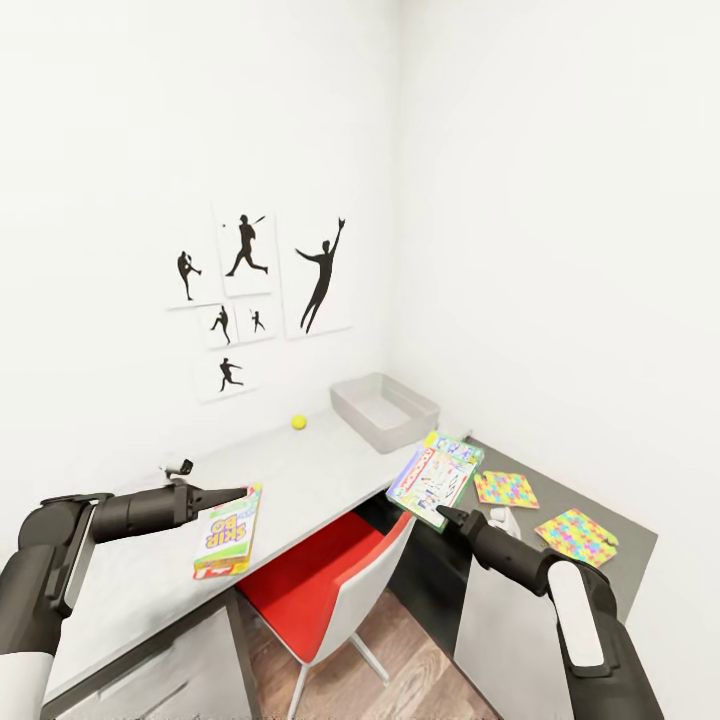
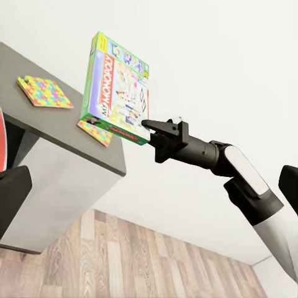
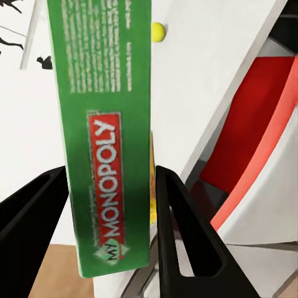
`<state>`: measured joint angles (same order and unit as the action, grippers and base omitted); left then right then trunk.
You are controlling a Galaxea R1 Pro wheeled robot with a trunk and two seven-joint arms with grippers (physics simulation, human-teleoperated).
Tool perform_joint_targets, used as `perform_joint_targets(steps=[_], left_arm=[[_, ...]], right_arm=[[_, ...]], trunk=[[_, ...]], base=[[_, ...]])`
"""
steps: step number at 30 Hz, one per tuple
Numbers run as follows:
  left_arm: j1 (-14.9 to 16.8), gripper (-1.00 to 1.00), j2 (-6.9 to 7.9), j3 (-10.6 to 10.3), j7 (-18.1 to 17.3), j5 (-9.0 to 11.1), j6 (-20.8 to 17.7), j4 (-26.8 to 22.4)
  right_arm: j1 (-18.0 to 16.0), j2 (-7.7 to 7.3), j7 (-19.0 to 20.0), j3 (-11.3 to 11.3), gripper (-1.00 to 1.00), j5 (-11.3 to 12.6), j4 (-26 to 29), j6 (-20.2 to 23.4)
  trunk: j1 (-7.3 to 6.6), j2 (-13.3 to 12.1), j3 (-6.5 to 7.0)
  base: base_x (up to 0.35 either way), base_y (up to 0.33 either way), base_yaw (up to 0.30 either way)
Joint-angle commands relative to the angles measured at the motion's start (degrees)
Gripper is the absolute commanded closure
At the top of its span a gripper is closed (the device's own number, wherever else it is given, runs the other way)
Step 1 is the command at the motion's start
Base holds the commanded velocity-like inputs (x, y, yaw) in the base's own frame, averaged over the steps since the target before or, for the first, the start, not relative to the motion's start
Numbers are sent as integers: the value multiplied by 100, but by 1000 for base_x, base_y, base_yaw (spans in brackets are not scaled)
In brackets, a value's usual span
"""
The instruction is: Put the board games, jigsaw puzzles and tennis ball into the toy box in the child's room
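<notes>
Right arm: reaches forward over the gap between the table (image 1: 320, 470) and the lower dark cabinet top (image 1: 610, 520), forearm angled up toward the wall corner.
Right gripper (image 1: 443, 513): clamped on the lower edge of the green-edged Monopoly box (image 1: 434, 468); the right wrist view has one black finger (image 3: 186, 230) on each side of its green spine, touching it.
Monopoly box: held in the air, tilted, cover facing up, just short of the toy box (image 1: 385, 411).
Left arm: stretched level across the near end of the table, elbow bent at the picture's edge.
Left gripper (image 1: 236, 494): open and empty, above the far edge of a yellow and green game box (image 1: 228, 529), which lies on the table at its front edge.
Toy box: sits at the far end of the table by the corner.
Tennis ball (image 1: 298, 422): on the table, near the toy box, apart from it.
Puzzles: two, (image 1: 505, 489) and (image 1: 576, 532), flat on the cabinet top, apart.
Hard to tell: the small white thing (image 1: 505, 520) between the puzzles, partly behind the right arm.
Below the table: a red and white chair (image 1: 335, 590), partly tucked in.
</notes>
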<state>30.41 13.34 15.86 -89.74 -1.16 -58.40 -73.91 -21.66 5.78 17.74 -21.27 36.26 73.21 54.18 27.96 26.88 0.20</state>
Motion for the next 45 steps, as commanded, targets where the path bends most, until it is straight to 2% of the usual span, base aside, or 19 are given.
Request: perform_joint_targets(steps=[1,21,27,29,39,45], left_arm=[[1,-100,1,2,-26,-11,-59,0],[0,-100,2,9,-26,-11,-66,0],[-8,-100,2,28,-26,18,-77,0],[-8,-100,4,29,-26,23,-88,0],[-9,-100,39,32,-26,44,-133,0],[-9,-100,22,26,-26,41,-137,-6]], right_arm=[[-5,7,54,-23,100,-40,1,31],[-5,10,70,14,100,-48,4,23],[-5,17,71,15,100,-48,1,17],[-5,18,72,16,100,-48,2,16],[-5,15,88,-18,100,-54,7,-1],[11,10,86,-26,100,-62,8,-59]], trunk=[[2,5,-12],[2,5,-199],[2,5,-214],[2,5,-215],[-218,-396,-37],[-218,-396,-37]], base=[[0,0,0],[24,12,0],[13,8,0],[3,1,0],[0,0,0],[0,0,0]])
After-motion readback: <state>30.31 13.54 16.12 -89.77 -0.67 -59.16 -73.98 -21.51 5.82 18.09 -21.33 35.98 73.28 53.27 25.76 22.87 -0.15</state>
